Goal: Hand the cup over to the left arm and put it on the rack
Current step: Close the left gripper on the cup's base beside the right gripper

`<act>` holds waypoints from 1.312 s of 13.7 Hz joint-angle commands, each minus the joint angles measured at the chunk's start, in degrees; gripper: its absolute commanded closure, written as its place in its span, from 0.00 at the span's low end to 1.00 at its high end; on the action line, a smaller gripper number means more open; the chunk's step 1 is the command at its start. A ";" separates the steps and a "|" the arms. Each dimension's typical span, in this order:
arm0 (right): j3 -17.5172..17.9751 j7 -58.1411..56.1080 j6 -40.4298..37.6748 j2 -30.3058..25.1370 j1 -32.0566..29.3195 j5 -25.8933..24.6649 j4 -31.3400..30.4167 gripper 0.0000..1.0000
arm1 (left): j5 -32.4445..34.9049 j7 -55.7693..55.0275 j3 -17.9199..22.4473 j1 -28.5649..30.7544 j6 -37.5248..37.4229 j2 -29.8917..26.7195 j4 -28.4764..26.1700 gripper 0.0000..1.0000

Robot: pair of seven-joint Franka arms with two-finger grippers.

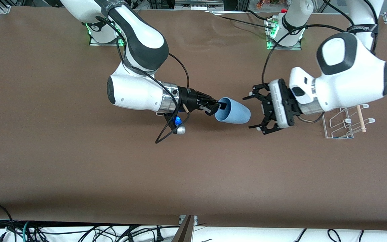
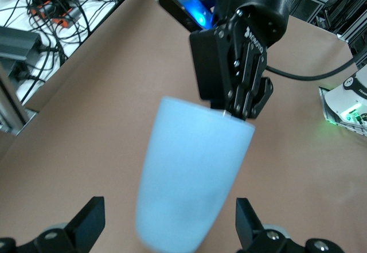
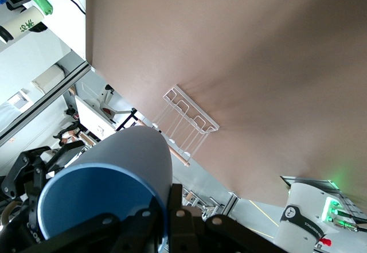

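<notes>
The light-blue cup [image 1: 233, 112] is held sideways in the air over the middle of the table. My right gripper [image 1: 217, 107] is shut on its rim, one finger inside and one outside. My left gripper [image 1: 254, 112] is open, its fingers spread just off the cup's closed base, not touching it. In the left wrist view the cup [image 2: 192, 190] points between the open left gripper [image 2: 170, 230], with the right gripper [image 2: 235, 112] on its rim. In the right wrist view the cup [image 3: 112, 193] fills the corner and the right gripper [image 3: 170, 218] pinches its wall. The white wire rack [image 1: 346, 122] stands under the left arm.
The rack's wooden dowel [image 1: 361, 118] lies across it; the rack also shows in the right wrist view [image 3: 186, 122]. A black cable loop [image 1: 170, 129] hangs under the right wrist. The brown table [image 1: 79, 174] spreads wide toward the front camera.
</notes>
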 commanded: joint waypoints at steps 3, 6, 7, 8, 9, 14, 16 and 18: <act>0.34 0.46 0.27 1.29 0.35 1.07 2.41 1.00 | 0.64 6.83 0.58 -0.77 1.08 1.10 -1.25 0.00; 0.34 0.46 0.27 1.29 0.35 1.16 2.41 1.00 | 0.38 9.13 0.49 -0.77 1.16 0.92 -2.05 0.00; 0.34 0.46 0.27 1.29 0.27 1.16 2.41 1.00 | -0.05 9.05 0.49 -1.12 1.25 1.01 -1.97 0.01; 0.34 0.46 0.27 1.29 0.26 1.07 2.41 1.00 | -0.06 9.13 0.49 -1.30 1.34 0.92 -1.97 0.20; 0.34 0.54 0.27 1.29 0.26 1.16 2.41 1.00 | -0.06 9.13 0.49 -1.30 1.34 1.01 -2.06 0.49; 0.34 0.54 0.18 1.29 0.26 1.16 2.41 1.00 | 0.12 9.13 0.49 -1.30 0.38 0.84 -1.97 0.95; 0.34 -0.15 0.18 1.20 0.26 1.07 2.41 0.01 | 0.12 8.96 0.49 -1.30 -0.42 0.75 -1.79 0.95; 0.17 -0.16 -0.08 0.94 -0.43 1.07 2.41 0.00 | 0.29 8.43 0.49 -1.13 -1.47 0.31 -1.62 0.94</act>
